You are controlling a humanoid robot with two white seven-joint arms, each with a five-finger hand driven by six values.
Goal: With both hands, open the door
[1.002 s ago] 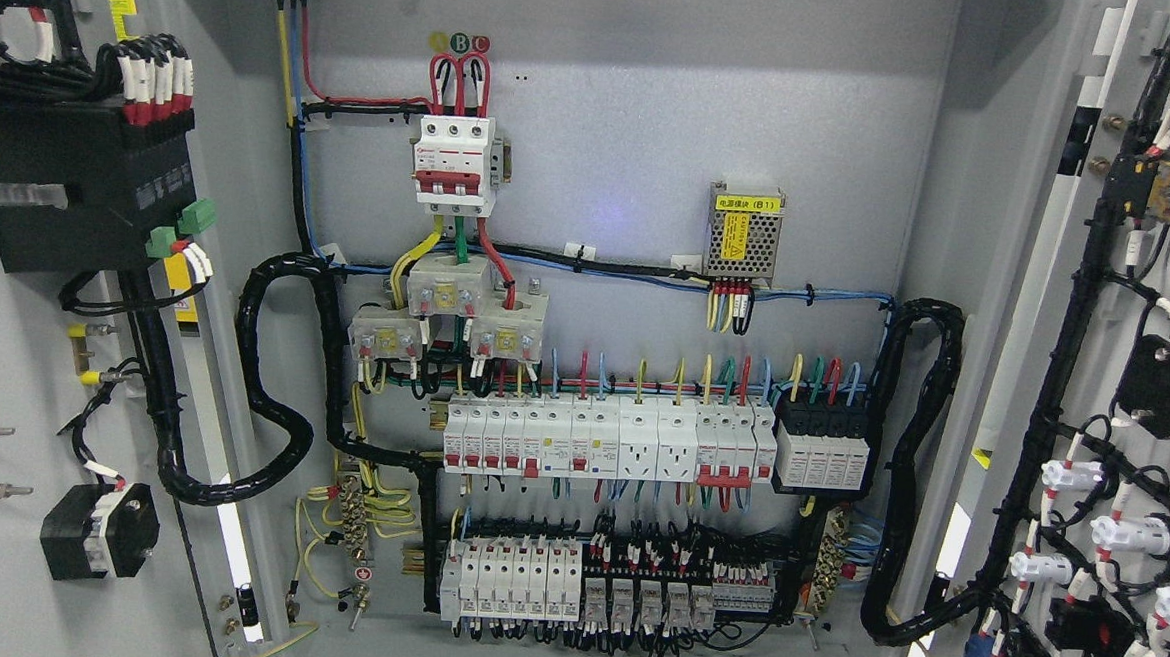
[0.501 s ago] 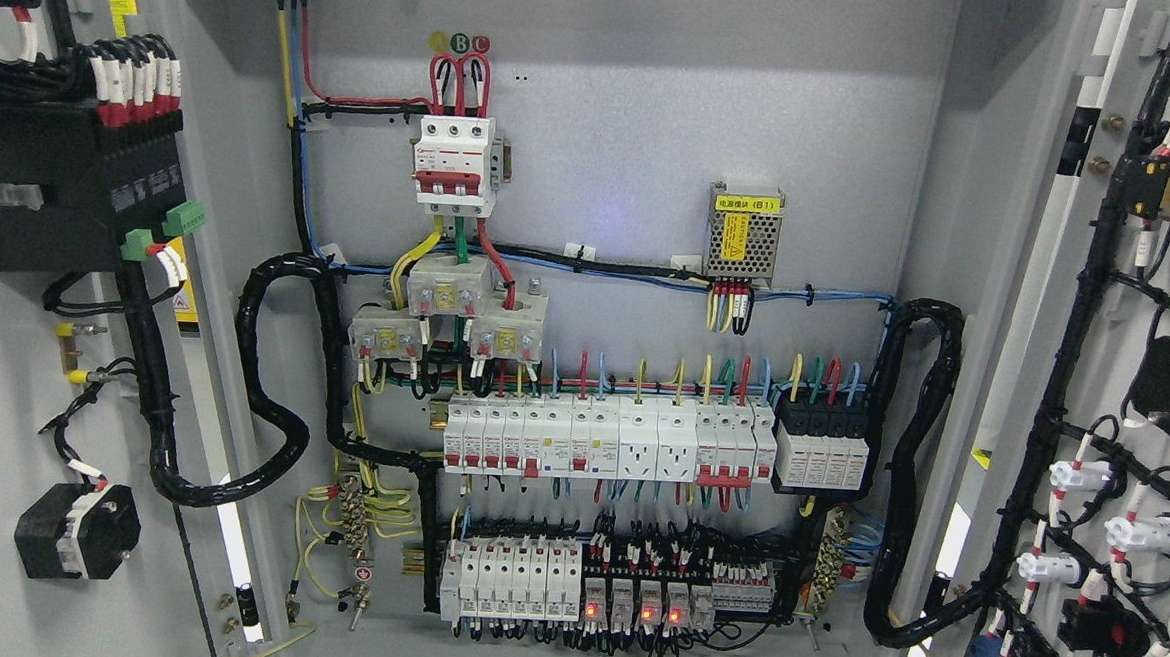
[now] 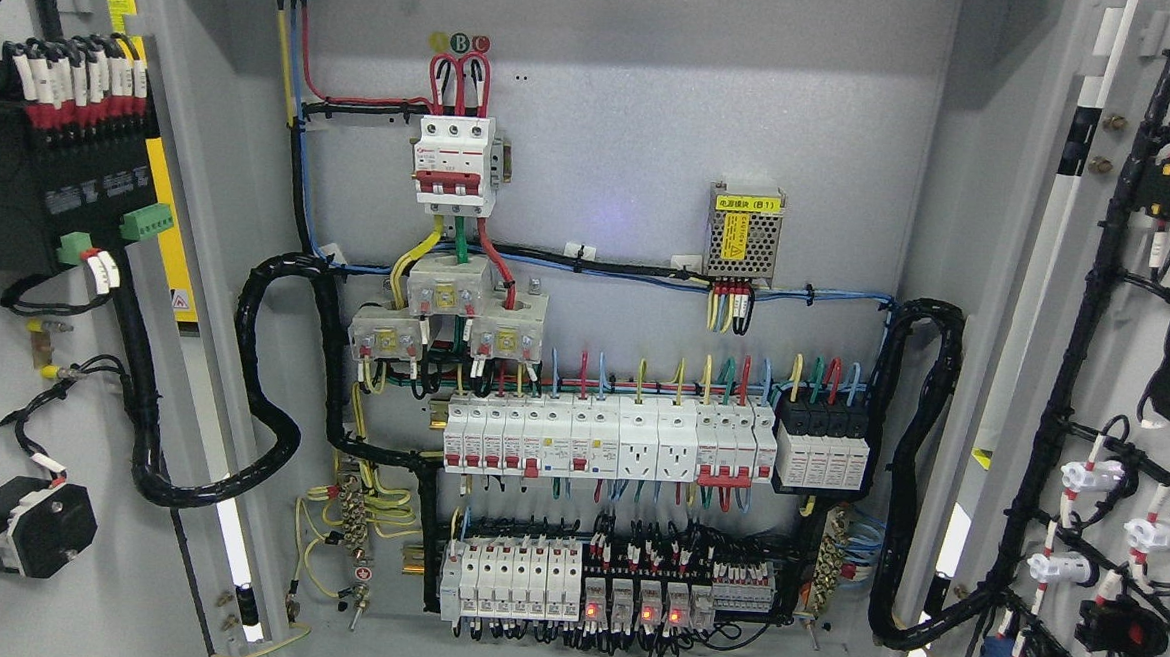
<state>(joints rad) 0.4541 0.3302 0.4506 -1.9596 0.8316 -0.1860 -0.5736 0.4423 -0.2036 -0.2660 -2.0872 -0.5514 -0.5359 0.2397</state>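
**Cabinet interior: cropped and illegible parts**

Left door point(image 3: 2, 378) is cut by the frame's left edge, so its outer side and handle lie out of view; its black module point(image 3: 46, 190) is cropped at the left too. Right door point(image 3: 1142, 398) runs off the right edge, cropping the black units and wiring there. Print on the yellow label point(image 3: 749, 204), centre right, is too small to read. Markings on the breakers point(image 3: 599, 439) are likewise unreadable.

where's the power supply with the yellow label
Head view, right of centre on the back panel: the power supply sits above the blue wire run, right of and slightly below the red breaker.
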